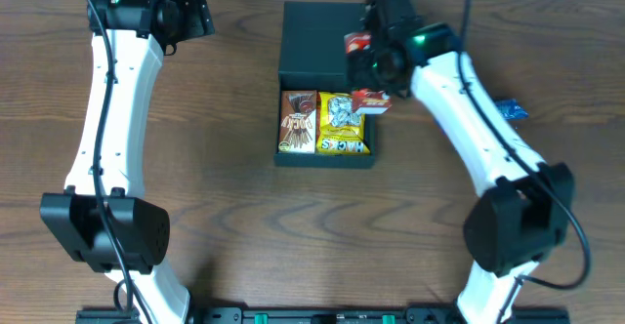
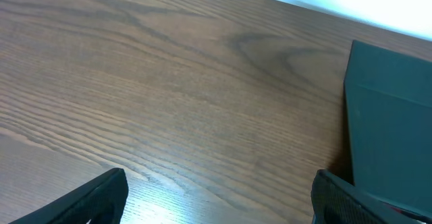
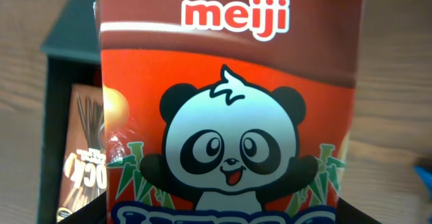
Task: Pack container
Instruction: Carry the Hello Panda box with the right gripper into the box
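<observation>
Packing step in hand, by the look of it: setting a red box (image 1: 371, 100) down into the container (image 1: 325, 160).

Container at the middle of the table, open, with its lid (image 1: 317, 36) folded back toward 12 o'clock. Already holds a brown packet (image 1: 298, 122) on the 9 o'clock side and a yellow packet (image 1: 342, 124) on the 3 o'clock side, touching each other. Shows no bare floor from above.

To do the step well:
- Move the red box toward 7 o'clock until well inside the rim.
- Keep it level and square to the walls.
- Lower slowly onto the packets, or into whatever gap shows up on the way down.
- Let go only once the red box rests on something.
- Avoid catching the 3 o'clock wall or nudging the yellow packet askew.

Right claw (image 1: 376, 70): clamped on the red box, hanging over the container's rim at about 2 o'clock, just above the yellow packet's corner. Fills its own wrist view with a panda face and the word "meiji", hiding the fingers.

Left claw (image 2: 219, 197): spread wide, gripping nothing, touching nothing. Hovers over bare table (image 2: 169, 82) toward 10 o'clock from the container.

Also present, at 3 o'clock beyond the right arm: a small blue packet (image 1: 510, 109), partly hidden.
</observation>
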You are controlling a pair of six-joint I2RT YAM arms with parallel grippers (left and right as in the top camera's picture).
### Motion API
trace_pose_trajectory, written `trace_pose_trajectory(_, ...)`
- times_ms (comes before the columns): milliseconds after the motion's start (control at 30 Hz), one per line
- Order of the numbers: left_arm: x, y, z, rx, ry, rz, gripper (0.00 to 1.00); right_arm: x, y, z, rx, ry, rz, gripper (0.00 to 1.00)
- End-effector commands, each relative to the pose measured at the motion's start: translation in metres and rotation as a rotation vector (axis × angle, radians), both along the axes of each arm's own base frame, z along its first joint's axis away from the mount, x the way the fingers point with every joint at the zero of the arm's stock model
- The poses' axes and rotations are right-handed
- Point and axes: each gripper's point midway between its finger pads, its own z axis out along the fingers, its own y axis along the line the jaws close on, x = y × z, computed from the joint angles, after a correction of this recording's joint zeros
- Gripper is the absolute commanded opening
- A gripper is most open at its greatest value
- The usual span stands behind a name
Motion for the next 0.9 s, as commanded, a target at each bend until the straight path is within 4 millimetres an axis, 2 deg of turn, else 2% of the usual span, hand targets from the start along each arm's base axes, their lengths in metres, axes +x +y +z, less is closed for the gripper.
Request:
trace_pose_trajectory(0, 0.002, 0.002, 0.003, 0.002, -0.007, 0.005, 0.90, -0.008, 0.025, -0.016, -0.007, 0.037, 0.041, 0.60)
trace_pose_trajectory(100, 0.001, 0.002, 0.002, 0.002, -0.004, 0.005, 0.90, -0.016, 0.039, -0.029, -0.028, 0.061, 0.074, 0.61)
trace_pose_trajectory(333, 0.000, 0.002, 0.001, 0.002, 0.004, 0.005, 0.90, -0.026, 0.038, -0.056, -0.068, 0.145, 0.025, 0.59)
trace_pose_trajectory(533, -0.001, 0.002, 0.001, 0.002, 0.009, 0.005, 0.90, -0.033, 0.049, -0.062, -0.063, 0.164, 0.015, 0.60)
trace_pose_trajectory(733, -0.003, 0.002, -0.001, 0.003, 0.018, 0.005, 0.90, -0.034, 0.049, -0.073, -0.095, 0.171, -0.022, 0.60)
trace_pose_trajectory(867, -0.003, 0.002, -0.001, 0.003, 0.020, 0.005, 0.90, -0.031, 0.051, -0.075, -0.089, 0.161, -0.036, 0.70)
